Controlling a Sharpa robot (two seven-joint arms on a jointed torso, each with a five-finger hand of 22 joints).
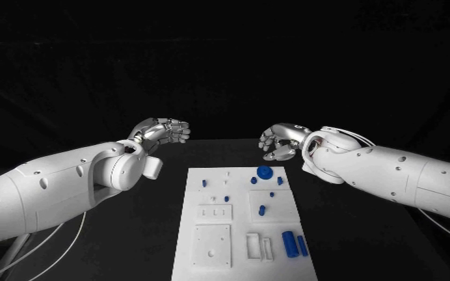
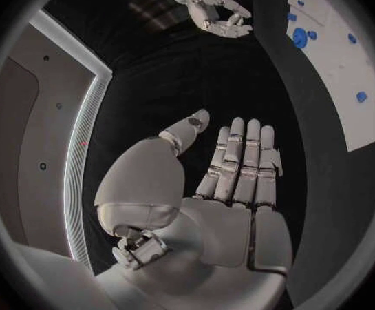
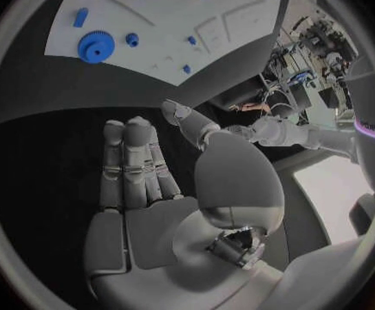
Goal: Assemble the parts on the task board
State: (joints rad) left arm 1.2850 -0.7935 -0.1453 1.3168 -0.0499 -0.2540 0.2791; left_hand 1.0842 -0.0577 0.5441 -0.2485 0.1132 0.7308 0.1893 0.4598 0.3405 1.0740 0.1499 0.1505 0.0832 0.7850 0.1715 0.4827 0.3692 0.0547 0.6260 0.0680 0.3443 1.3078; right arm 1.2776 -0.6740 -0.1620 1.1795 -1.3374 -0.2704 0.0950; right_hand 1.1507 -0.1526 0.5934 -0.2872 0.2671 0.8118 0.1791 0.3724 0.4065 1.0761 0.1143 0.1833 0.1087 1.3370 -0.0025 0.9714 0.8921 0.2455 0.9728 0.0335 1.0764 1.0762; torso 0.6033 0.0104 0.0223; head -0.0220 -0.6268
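While both arms hang above the black table (image 1: 140, 242) with nothing in their grasp, the work is best planned outward from the task board (image 1: 239, 255), the long white plate lying lengthwise in front of the robot. Beyond the board's far left corner hovers the left hand (image 1: 161, 131), off the surface; its wrist view shows the fingers (image 2: 239, 160) straight, side by side and holding nothing. Beyond the far right corner, and nearer to the board than its partner, hovers the right hand (image 1: 279, 142), fingers loosely curled in the head view, with flat, bare fingers (image 3: 129, 160) in its own wrist view, so it too grips nothing. On the board, the biggest blue part is the gear (image 1: 265, 172) at the far end, just below the right hand; next comes the blue cylinder (image 1: 290, 243) lying near the board's near right edge, with a slimmer blue bar (image 1: 302, 245) just beside it; smaller blue pegs (image 1: 263, 210) dot the middle. My judgement is that assembly has barely begun and the first reach falls to the right hand, the gear being closest. To do it well, lower that hand straight over the gear, open the thumb wide against the fingers, pinch across its rim rather than the hub, and lift level so it does not drag across the neighbouring pegs.
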